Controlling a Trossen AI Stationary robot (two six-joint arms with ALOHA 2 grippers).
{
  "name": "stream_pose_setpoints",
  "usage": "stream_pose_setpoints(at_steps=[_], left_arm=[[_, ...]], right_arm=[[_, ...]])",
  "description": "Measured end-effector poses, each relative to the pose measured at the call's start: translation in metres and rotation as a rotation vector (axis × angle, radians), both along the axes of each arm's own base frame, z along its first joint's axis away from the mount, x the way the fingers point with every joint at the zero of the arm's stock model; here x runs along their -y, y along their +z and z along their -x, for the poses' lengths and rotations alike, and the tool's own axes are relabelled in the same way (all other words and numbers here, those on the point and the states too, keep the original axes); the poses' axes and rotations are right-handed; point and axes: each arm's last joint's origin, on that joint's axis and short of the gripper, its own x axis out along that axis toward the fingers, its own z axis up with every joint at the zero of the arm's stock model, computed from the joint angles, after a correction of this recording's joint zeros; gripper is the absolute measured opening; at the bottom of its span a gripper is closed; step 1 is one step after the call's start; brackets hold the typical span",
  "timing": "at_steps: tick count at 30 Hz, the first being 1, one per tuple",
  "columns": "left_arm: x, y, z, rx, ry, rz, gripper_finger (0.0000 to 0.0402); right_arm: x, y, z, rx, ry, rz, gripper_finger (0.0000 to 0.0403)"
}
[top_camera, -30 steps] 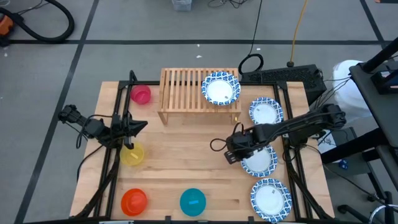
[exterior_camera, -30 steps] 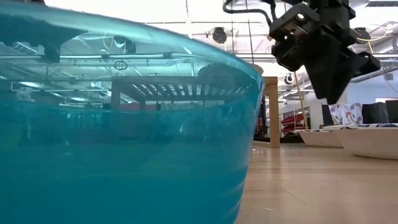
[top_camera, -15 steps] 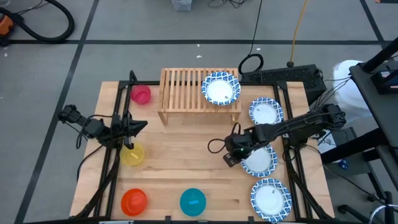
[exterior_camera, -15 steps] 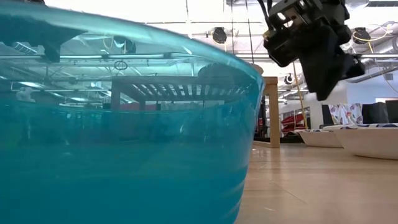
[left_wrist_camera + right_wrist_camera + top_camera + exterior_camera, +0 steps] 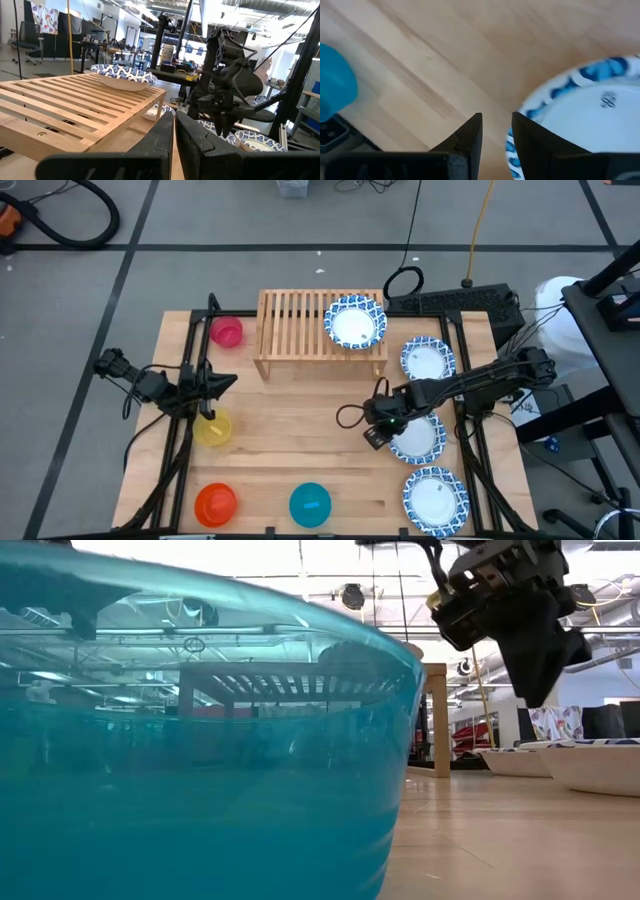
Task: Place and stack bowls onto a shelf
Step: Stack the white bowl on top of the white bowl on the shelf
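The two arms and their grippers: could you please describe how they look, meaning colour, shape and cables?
Both arms are dark, slim and jointed. The left gripper and right gripper each end in two flat black fingers with straight edges. A thin black cable loops beside the right wrist.

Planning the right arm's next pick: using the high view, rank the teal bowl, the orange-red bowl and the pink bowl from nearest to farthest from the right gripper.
From the right gripper:
1. Teal bowl, table's near edge.
2. Orange-red bowl, near left corner.
3. Pink bowl, far left, beside the shelf.
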Motion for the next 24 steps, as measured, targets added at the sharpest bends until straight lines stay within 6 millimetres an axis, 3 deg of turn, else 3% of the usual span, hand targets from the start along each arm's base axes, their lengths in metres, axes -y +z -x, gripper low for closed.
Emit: stream_pose_setpoints(at_steps=[5,11,24], left_arm=[[0.0000,0.0000,0.0000,-0.005,0.003,-0.019,0.0024],[0.0000,0.0000,0.0000,-0.006,0.003,-0.021,0.0024],[0.0000,0.0000,0.0000,-0.006,0.003,-0.022,0.0024]], right_arm=[[0.0013,-0.0014,0.0065,-0.086,-0.058,0.004,0.0098],[0.0005,-0.0005,0.0023,-0.046,-0.073,-0.009,0.0098],[-0.0001,0.0004,-0.0010,0.033,0.074,0.014,0.0108]])
